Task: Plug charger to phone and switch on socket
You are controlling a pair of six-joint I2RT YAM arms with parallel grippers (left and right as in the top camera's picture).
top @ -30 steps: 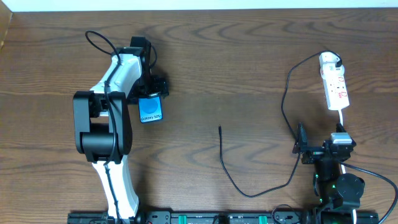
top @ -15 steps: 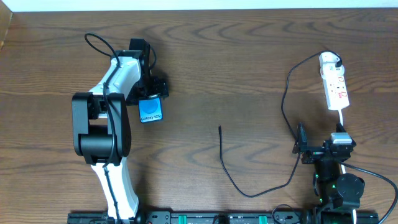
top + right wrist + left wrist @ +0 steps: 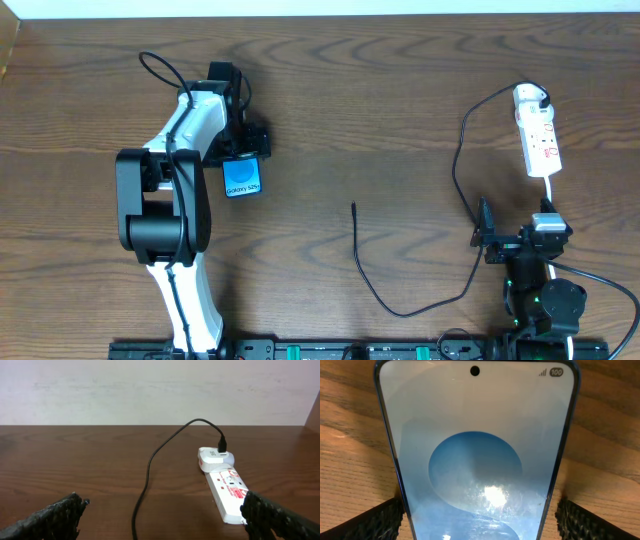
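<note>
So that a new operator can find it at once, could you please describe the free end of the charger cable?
On the wooden table, look between the phone on the left and the white socket at the right rear. The charger's plug tip lies alone on bare wood near the centre. Its cable is thin and black, unlike the socket's thicker white cord.

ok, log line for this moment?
left gripper: open, straddling phone | right gripper: open, facing socket | charger: tip loose on table, not in phone
</note>
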